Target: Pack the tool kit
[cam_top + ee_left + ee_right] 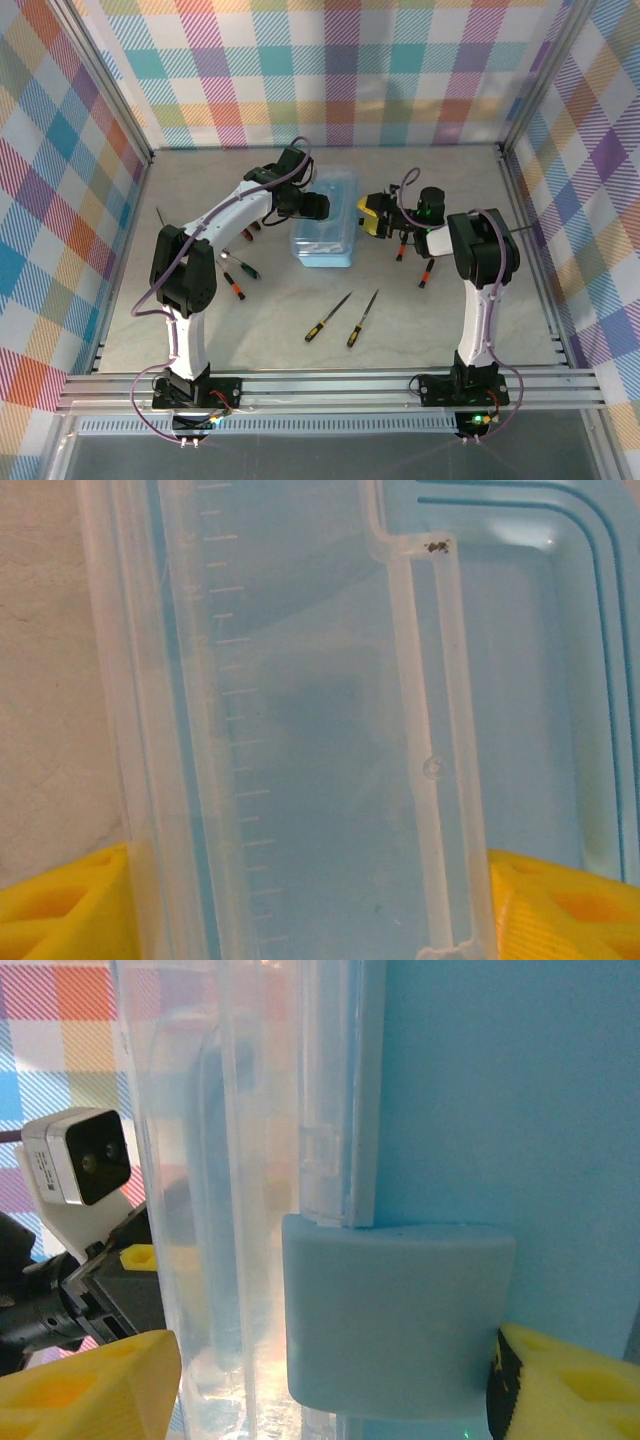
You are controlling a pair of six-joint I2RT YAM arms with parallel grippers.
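Observation:
The tool kit's light-blue translucent case lies mid-table with its lid down. My left gripper is at its left side. In the left wrist view the clear ribbed wall spans the gap, and both yellow fingers press against it. My right gripper is at the case's right side. Its yellow fingers straddle the blue latch and the clear lid edge, with a gap left of the latch. Loose screwdrivers lie left, in front and right of the case.
Another screwdriver lies in front of the case and one lies under my right arm. Checkered walls and metal posts close in the table on three sides. The left wrist's camera shows past the case's edge.

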